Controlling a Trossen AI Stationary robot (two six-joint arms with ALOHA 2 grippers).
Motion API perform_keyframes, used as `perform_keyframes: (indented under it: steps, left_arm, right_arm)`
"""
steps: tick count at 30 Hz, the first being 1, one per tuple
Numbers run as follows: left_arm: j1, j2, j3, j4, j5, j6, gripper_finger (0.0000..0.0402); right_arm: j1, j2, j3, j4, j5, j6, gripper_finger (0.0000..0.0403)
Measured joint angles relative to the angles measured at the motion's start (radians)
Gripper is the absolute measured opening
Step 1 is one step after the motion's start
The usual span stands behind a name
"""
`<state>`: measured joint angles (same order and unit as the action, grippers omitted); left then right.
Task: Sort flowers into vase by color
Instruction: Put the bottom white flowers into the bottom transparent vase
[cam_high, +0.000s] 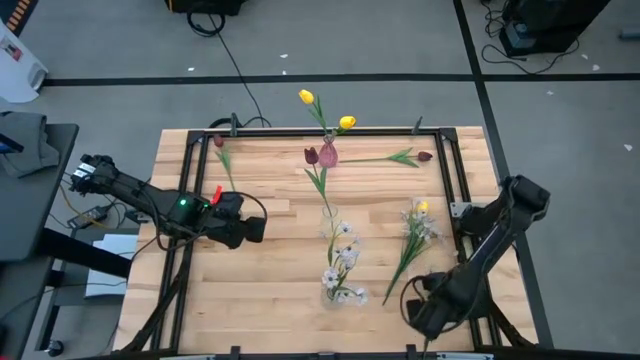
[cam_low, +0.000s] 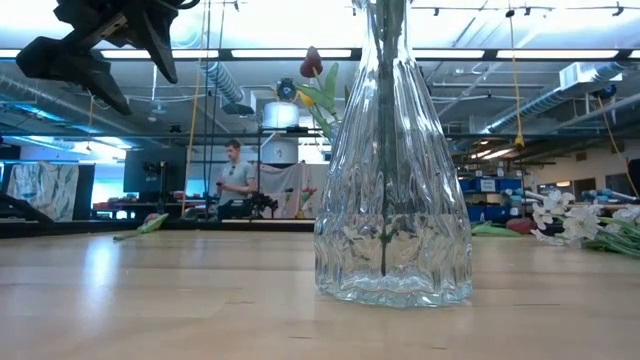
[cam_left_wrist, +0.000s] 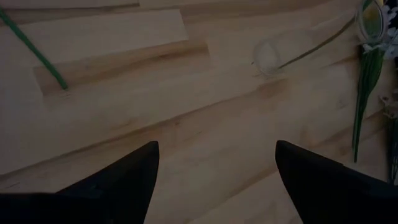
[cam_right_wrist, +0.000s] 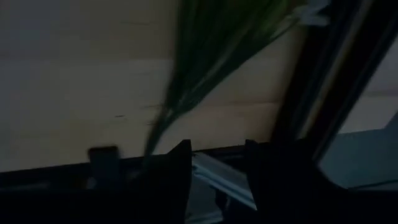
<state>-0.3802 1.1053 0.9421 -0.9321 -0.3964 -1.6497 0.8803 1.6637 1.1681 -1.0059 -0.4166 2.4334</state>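
So the wooden table (cam_high: 270, 290) takes up most of the overhead shot. Left arm reaches in from the left edge, and the left gripper (cam_high: 255, 229) hovers over bare wood with its fingers (cam_left_wrist: 124, 180) spread wide, holding nothing. Right arm folds down at the near right corner; the right gripper (cam_high: 415, 315) sits by the stem ends of a white spray (cam_high: 415, 228) lying flat on the right side, fingers only a little apart with nothing between them. Big clear glass vase (cam_low: 392, 180) fills the table-level view with a stem inside. From above, white blossoms (cam_high: 342, 262) cluster mid-table, a pink vase (cam_high: 328, 155) holds yellow tulips (cam_high: 346, 123) beside a maroon tulip (cam_high: 311, 155). Another maroon tulip (cam_high: 424, 156) lies flat far right, one more (cam_high: 219, 141) far left.
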Motion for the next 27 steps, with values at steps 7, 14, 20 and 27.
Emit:
perform_keyframes:
  steps: [7,14,20,27]
  left_arm:
    - [0.000,0.000,0.000,0.000,0.008,0.007,0.0325]
    - [0.000,0.000,0.000,-0.001,0.054,0.027,0.0325]
    - [0.000,0.000,0.000,-0.001,0.123,0.027,0.0325]
    - [0.000,-0.001,0.000,0.004,0.173,0.026,0.0325]
  right_arm:
    - [0.001,0.140,0.095,0.004,-0.048,0.005,0.0157]
    - [0.014,0.218,0.138,0.007,-0.057,0.024,0.0151]
    - [-0.002,0.263,0.138,0.012,-0.030,0.031,0.0150]
    - [-0.006,0.303,0.126,0.046,-0.004,0.027,0.0150]
